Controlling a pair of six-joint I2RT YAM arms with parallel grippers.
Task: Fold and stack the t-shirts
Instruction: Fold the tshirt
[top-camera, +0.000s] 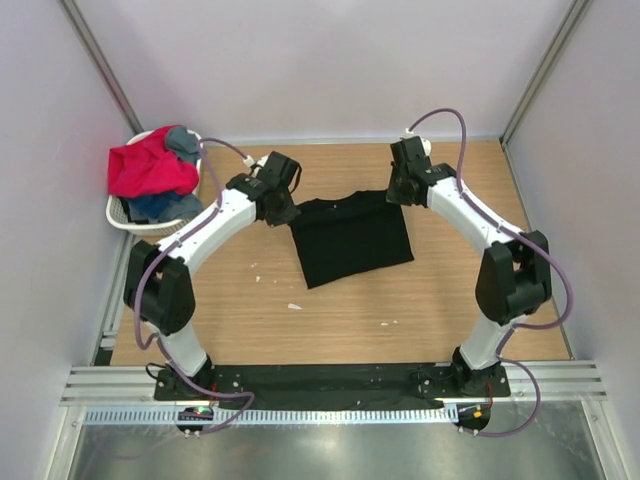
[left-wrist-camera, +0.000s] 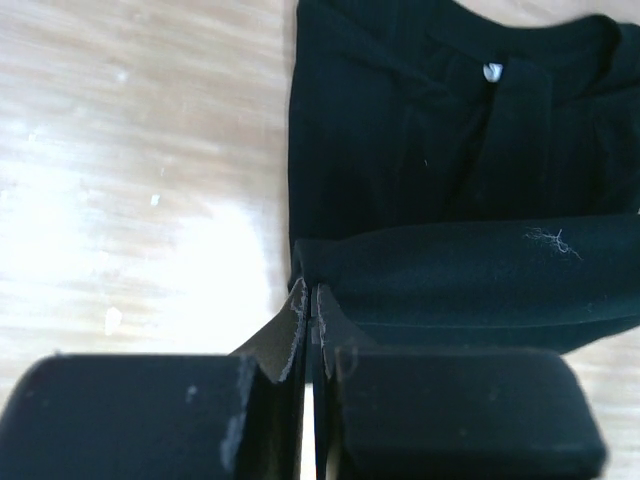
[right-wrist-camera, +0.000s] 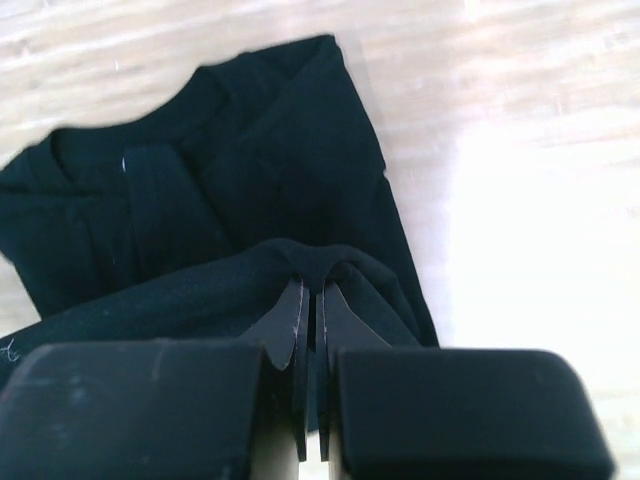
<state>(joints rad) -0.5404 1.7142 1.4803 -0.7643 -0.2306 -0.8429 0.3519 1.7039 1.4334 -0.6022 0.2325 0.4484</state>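
1. The black tee (top-camera: 350, 238) lies on the wood-grain counter (top-camera: 350, 330). It is soft matte cloth, folded into a rough rectangle that sits slightly askew.
2. The left claw (left-wrist-camera: 308, 300) is at the tee's far left corner. Its two dark, scuffed fingers are pressed together, with a raised fold of the black cloth nipped at their tips.
3. The right claw (right-wrist-camera: 312, 290) is at the tee's far right corner. It is closed just as tightly, and a rounded hump of the same cloth is pinched between its fingers.
4. Between the two claws the lifted edge forms a thick rolled band lying over the tee's body.
5. Inside the tee's ribbed collar sits a small white tag (left-wrist-camera: 492, 71); I cannot read anything on it.
6. A thin pale squiggle (left-wrist-camera: 550, 240) marks the rolled band; I cannot tell whether it is print or lint.
7. Well left of the tee stands a white plastic basket (top-camera: 120, 215). A crumpled red-pink tee (top-camera: 145, 168) is heaped over its rim, with a grey tee (top-camera: 185, 140) and a blue tee (top-camera: 160, 205) beside it.
8. A few white scraps (top-camera: 295, 306) lie on the counter nearer than the tee.
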